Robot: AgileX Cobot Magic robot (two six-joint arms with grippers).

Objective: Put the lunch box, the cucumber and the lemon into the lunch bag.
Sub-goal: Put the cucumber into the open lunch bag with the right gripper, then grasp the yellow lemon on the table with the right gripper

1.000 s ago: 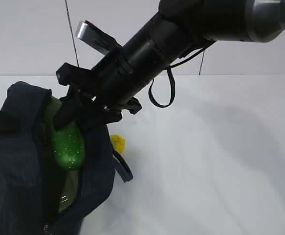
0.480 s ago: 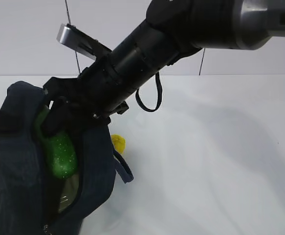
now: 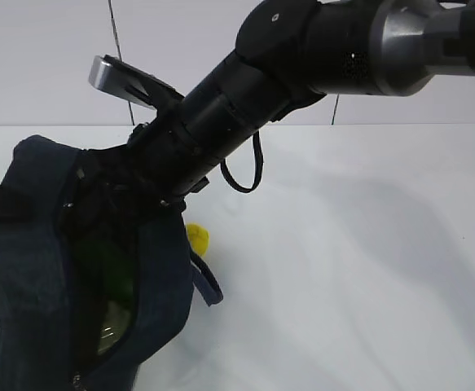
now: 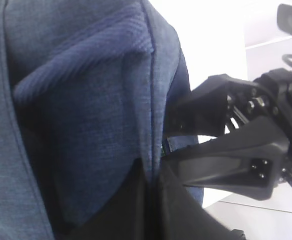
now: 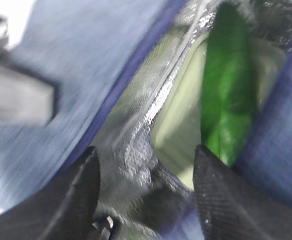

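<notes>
Inside the lunch bag (image 5: pixel 60 60), the cucumber (image 5: pixel 228 85) lies on the lunch box (image 5: pixel 181 130); right end effector (image 5: pixel 146 195) spread, empty.

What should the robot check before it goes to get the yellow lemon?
1. Cucumber inside the lunch bag, on the lunch box lid: ok.
2. Right pincer let go of the cucumber: ok, fingers apart with nothing between.
3. Right pincer out of the bag: not ok, it is in the opening.
4. Left pincer holding the bag open: ok, shut on the fabric of its rim.
5. Lemon reachable: ok, on the table beside the bag.
</notes>
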